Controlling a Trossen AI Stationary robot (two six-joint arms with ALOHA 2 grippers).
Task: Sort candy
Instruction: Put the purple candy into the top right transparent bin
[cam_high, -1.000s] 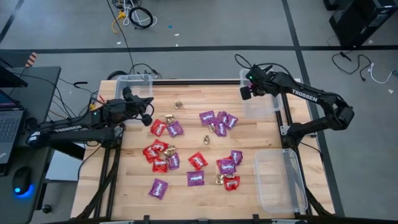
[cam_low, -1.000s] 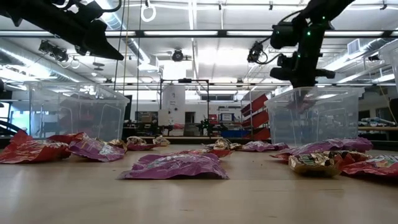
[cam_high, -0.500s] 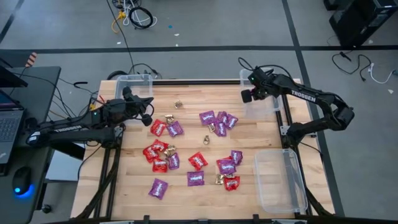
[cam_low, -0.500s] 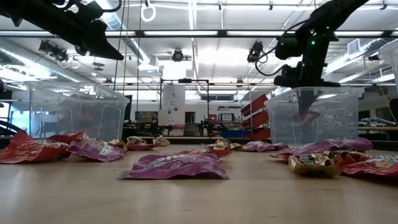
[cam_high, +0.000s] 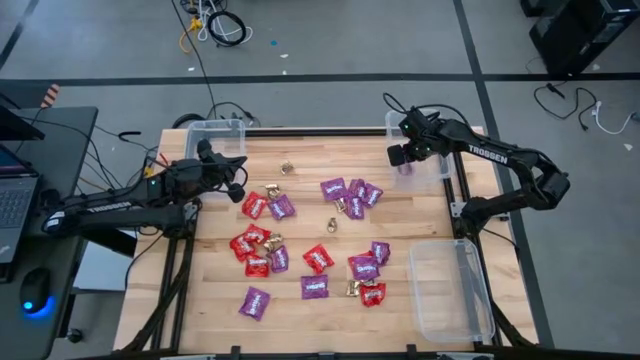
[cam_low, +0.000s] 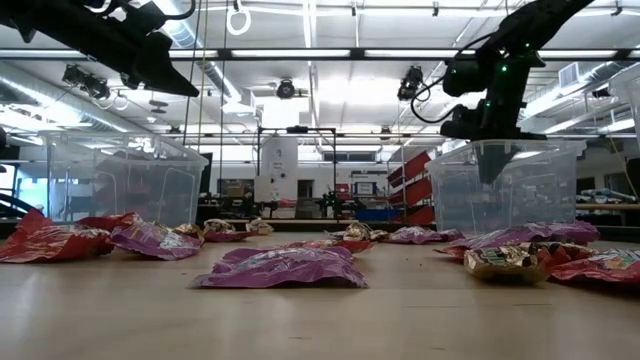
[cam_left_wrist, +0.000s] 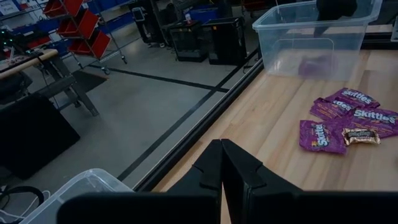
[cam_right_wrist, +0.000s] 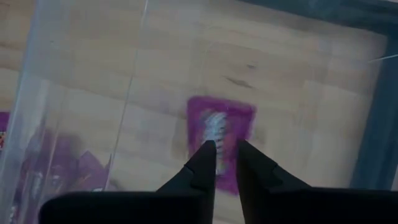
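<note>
The candy lies scattered over the wooden table: red packets (cam_high: 255, 243), purple packets (cam_high: 350, 192) and small gold pieces (cam_high: 287, 168). My right gripper (cam_right_wrist: 225, 155) points down into the far right clear bin (cam_high: 432, 170), its fingers slightly apart and holding nothing. Beneath them, one purple packet (cam_right_wrist: 221, 121) lies on the bin's floor. It also shows as a purple blur in the left wrist view (cam_left_wrist: 311, 65). My left gripper (cam_left_wrist: 222, 165) hovers shut above the table's far left part, near the far left bin (cam_high: 215, 135).
A third clear bin (cam_high: 450, 290) stands at the table's near right corner. Candy covers the table's middle, down to the near side (cam_low: 285, 268). Bare wood shows along the near edge and the left side. Cables and a laptop sit left of the table.
My right gripper has sunk into the far right bin and tipped further downward. The purple packet that hung below its fingers half a second ago has left them and dropped to the bin's floor.
</note>
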